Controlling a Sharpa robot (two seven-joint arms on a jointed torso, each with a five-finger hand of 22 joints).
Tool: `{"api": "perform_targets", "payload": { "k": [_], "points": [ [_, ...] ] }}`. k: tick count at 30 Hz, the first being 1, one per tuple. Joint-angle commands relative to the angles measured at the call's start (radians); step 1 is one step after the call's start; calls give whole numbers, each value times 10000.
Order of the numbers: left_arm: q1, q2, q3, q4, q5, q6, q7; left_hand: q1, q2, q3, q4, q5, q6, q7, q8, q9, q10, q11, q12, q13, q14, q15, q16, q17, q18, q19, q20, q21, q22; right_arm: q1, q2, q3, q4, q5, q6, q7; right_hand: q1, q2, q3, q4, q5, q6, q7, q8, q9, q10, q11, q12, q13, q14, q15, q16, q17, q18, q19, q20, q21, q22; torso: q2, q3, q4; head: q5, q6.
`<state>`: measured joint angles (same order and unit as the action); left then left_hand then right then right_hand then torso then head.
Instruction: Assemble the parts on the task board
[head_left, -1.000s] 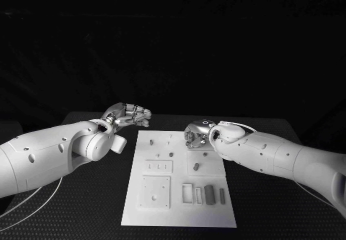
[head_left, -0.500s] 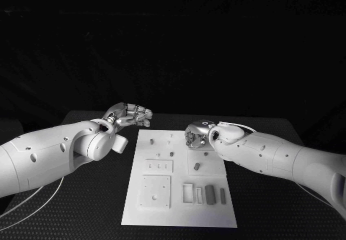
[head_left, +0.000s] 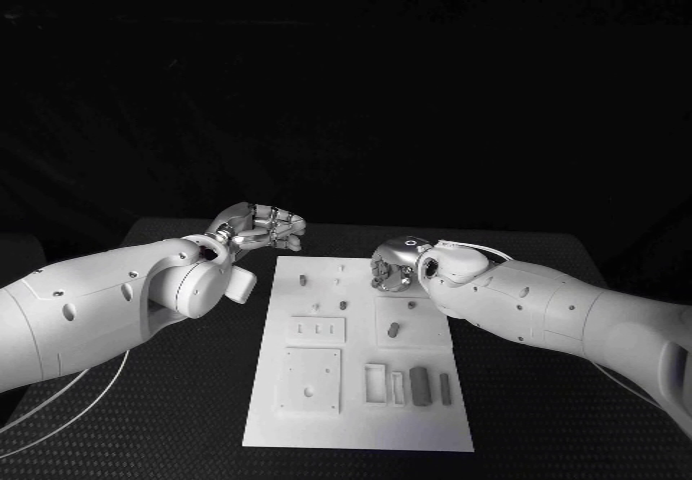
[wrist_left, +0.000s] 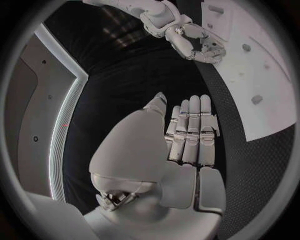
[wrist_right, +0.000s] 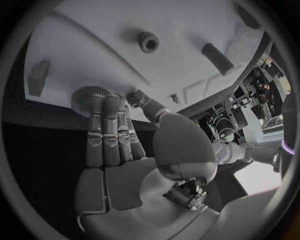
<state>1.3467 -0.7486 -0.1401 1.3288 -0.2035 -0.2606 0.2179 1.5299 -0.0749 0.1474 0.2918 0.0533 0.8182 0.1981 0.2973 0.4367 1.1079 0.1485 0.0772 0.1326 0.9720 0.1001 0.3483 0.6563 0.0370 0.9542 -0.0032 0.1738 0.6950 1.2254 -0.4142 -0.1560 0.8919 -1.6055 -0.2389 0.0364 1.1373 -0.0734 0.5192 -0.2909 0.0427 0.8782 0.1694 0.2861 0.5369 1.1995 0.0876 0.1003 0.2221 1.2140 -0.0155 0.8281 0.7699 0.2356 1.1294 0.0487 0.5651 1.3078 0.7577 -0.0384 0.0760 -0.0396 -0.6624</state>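
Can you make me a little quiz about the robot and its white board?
1. True or false: the left hand is above the board.
2. Which hand reaches over the board's far end? A) left B) right
3. Fill in: the table is ___.
Key: 1 false, it is beside the board, above the table; 2 B, the right hand; 3 black.
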Motion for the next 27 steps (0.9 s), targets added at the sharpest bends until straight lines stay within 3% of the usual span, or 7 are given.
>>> {"api": "perform_targets", "payload": {
  "k": [1,20,27],
  "points": [
    [23,27,11,16,17,172,91,-95,6,63,-5,64,-97,8,-58,-13,13,39,-34,-9,2,21,-47,10,38,-1,48,-70,7,-45,33,-36,24,-55,122,-47,-78,41,22,11,46,-57,19,-69,-14,0,63,-79,-40,59,-24,22,20,262,-37,-65,67,232,10,2,-15,4,-24],
    [23,75,11,-24,18,171,82,-96,-4,85,-17,65,-106,11,-66,-17,11,40,-47,-9,6,19,-63,24,44,-1,44,-77,11,-46,63,-44,235,105,367,47,-136,-23,24,2,47,-41,14,-75,-44,23,66,-134,-80,56,-21,22,39,262,-55,-76,113,230,24,-9,-25,23,-66],
    [23,79,11,-36,18,169,74,-85,-6,98,-22,66,-108,11,-68,-18,12,39,-52,-9,8,18,-70,31,46,-1,43,-81,13,-46,79,-46,173,28,505,15,-9,210,177,-10,47,116,-51,-1,-44,178,29,-116,-84,70,-52,29,63,262,-79,-90,160,230,32,-4,-21,28,-50]
  ]
}}
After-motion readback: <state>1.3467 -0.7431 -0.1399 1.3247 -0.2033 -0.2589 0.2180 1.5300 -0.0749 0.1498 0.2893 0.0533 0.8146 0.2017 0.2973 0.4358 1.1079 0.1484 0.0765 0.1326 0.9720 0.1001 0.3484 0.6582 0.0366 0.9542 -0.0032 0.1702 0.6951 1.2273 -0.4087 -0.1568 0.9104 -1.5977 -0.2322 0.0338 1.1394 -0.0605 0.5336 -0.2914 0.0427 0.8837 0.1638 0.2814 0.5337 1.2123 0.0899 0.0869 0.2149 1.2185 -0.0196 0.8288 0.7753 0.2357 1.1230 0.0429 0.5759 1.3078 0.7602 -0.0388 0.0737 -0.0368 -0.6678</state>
